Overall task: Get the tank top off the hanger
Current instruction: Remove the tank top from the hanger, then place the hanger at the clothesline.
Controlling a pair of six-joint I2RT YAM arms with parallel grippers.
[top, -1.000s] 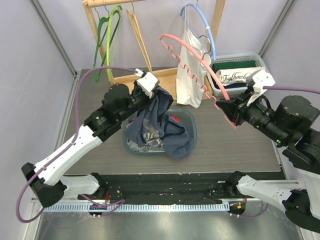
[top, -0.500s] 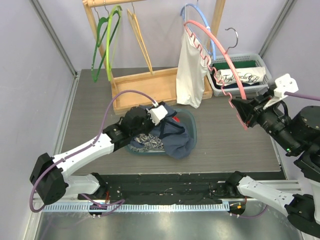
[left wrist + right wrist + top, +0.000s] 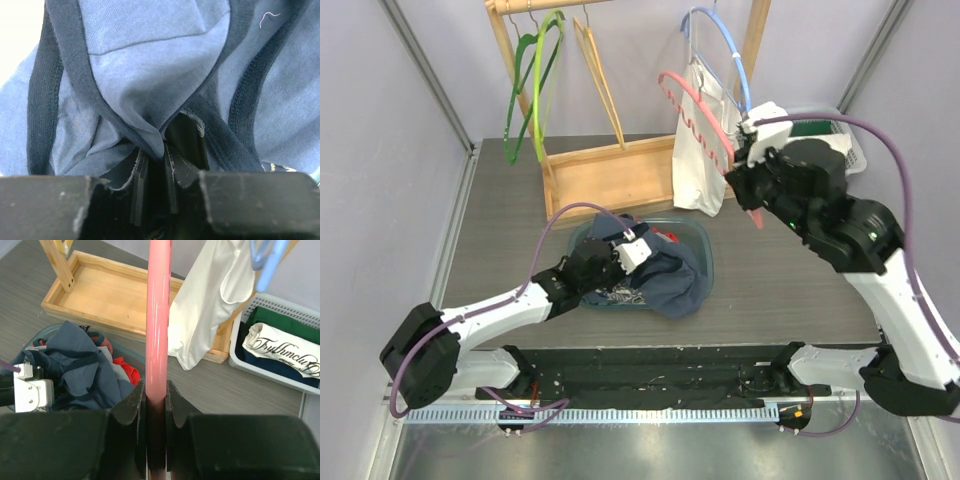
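The dark blue tank top (image 3: 665, 278) lies heaped in a teal basket (image 3: 706, 255) at the table's middle, off the hanger. My left gripper (image 3: 623, 252) is low over the basket and part open, letting go of the tank top (image 3: 150, 65); the fabric runs down between its fingers (image 3: 155, 150). My right gripper (image 3: 745, 185) is shut on the bare pink hanger (image 3: 692, 112) and holds it up beside the rack. In the right wrist view the pink hanger (image 3: 158, 315) rises straight from between the shut jaws (image 3: 156, 390).
A wooden rack (image 3: 610, 175) stands at the back with green hangers (image 3: 535, 80) and a wooden hanger (image 3: 595, 70). A white garment (image 3: 698, 170) hangs on a blue hanger (image 3: 730, 45). A white basket (image 3: 280, 350) of folded clothes sits at the back right.
My left gripper came down with the tank top, which now lies in the basket. My right arm swung the pink hanger left and back, up to the white garment.
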